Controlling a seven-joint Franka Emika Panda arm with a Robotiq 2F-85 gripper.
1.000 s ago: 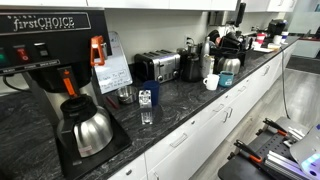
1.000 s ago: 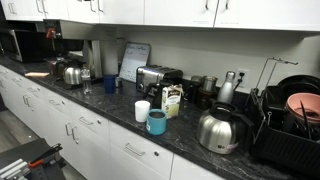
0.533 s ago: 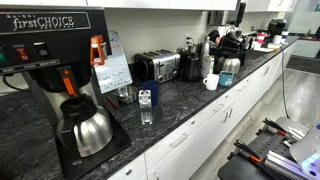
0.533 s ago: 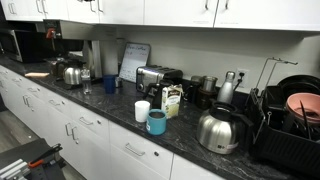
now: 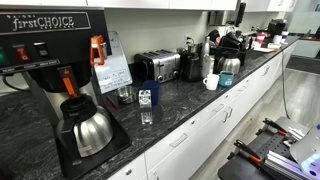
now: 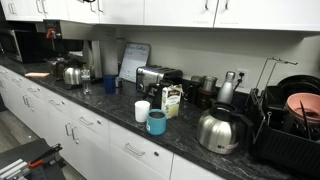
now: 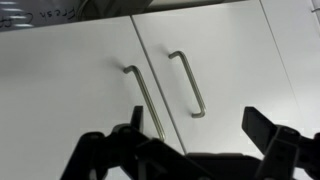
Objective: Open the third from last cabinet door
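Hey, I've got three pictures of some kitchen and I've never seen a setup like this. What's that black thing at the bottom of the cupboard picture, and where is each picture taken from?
This is a robot arm that a person steers by remote control in a kitchen. Two of the pictures come from cameras standing apart from the robot. In an exterior view you see a long dark countertop with a coffee machine, a steel carafe, a toaster and a white mug. In an exterior view from another spot there is also a teal cup and a steel kettle.

The cupboard picture comes from a camera on the arm's wrist. The black shapes at the bottom are its gripper, a two-fingered claw. It is open and holds nothing. It faces two white cabinet doors, each with a metal handle.
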